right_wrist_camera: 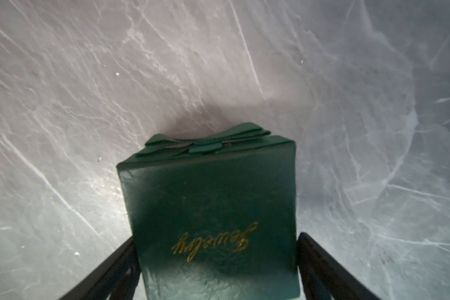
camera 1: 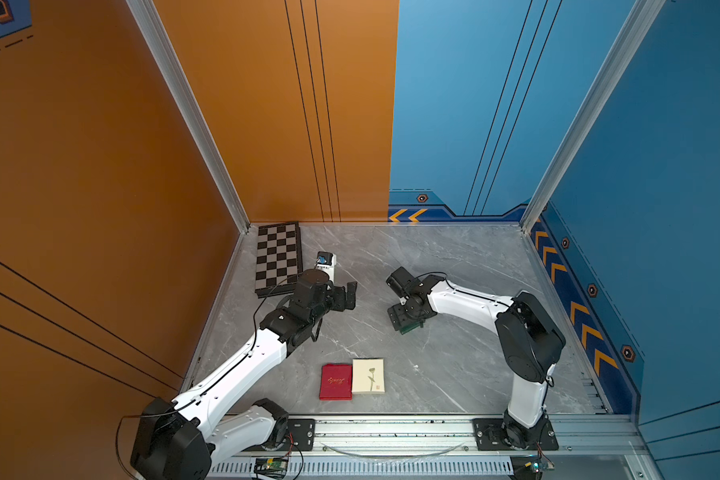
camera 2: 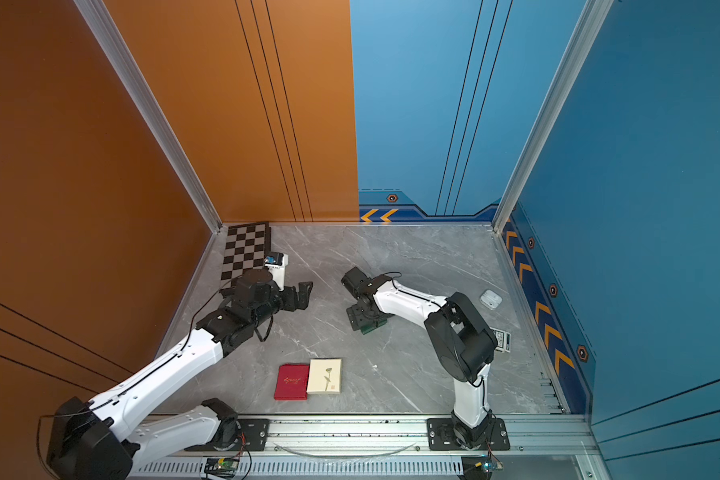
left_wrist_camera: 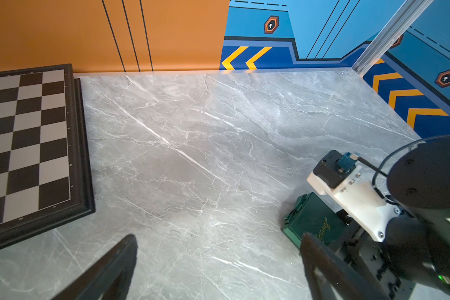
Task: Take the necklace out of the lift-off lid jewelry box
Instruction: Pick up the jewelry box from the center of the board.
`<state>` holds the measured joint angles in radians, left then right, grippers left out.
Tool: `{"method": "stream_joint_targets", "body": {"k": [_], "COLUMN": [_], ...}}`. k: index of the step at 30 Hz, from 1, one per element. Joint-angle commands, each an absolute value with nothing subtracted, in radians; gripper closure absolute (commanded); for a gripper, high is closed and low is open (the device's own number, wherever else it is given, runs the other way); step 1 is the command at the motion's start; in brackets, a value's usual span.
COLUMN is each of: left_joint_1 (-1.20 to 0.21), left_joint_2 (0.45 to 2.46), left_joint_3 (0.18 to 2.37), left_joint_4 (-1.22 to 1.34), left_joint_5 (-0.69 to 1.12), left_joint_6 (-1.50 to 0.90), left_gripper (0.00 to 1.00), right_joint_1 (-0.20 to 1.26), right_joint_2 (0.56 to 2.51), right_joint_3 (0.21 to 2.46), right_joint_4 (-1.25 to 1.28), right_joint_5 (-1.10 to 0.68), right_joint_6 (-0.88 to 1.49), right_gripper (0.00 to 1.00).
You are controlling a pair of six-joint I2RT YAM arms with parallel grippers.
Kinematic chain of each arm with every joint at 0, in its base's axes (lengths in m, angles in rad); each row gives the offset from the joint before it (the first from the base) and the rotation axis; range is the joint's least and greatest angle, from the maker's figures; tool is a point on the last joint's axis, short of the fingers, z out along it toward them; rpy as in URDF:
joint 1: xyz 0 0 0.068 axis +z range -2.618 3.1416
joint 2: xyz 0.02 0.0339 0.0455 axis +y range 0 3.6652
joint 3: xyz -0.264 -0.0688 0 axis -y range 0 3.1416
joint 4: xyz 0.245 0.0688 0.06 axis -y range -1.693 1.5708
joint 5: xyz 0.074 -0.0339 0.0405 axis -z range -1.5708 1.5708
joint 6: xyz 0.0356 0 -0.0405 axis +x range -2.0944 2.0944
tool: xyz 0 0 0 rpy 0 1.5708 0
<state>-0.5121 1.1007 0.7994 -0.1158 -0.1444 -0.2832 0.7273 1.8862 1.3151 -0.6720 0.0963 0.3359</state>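
A: What lies in the far left corner of the worktop?
B: A black-framed chessboard, flat.
A: And near the front?
B: A red flat case with gold script, edge to edge with a cream flat box printed with a flower stem.
A: Anything on the right side?
B: In a top view, a white earbud case and a small printed box, apart from each other.
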Motion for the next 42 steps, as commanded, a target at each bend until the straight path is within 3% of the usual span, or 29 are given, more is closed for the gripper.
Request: {"method": "stream_joint_targets", "body": {"k": [1,9,12,26,42], "left_joint_1": [-0.52,-0.504,-0.479,-0.608,-0.831], "left_joint_2": [1.095,1.126,1.171,1.153,1.269], "left_joint_3": [0.796,0.79,0.799,0.506,0.508], "left_joint_4": [-0.104,-0.097,-0.083,0.382,0.5], "left_joint_5": [-0.11,-0.072,0.062,0.203,0.12], "left_joint_6": [-0.258,-0.275,-0.273,-0.114,0.129], "left_gripper": [0.02,0.02,0.02,0.02,0.01], "right_joint_1": [0.729,0.708,0.67,0.609,0.652], "right_joint_2": [1.897,1.882,1.851,1.608,1.557], "right_joint_3": [1.335,1.332,1.326,1.385,1.463], "right_joint_4": [-0.698,-0.698,-0.699,-0.885,-0.969], "right_joint_5": [0.083,0.029,0.006,-0.135,-0.181], "right_joint_6": [0.32,0.293,0.277,0.231,0.221], "right_gripper": [0.11,0.25,0.27,0.27,0.28]}}
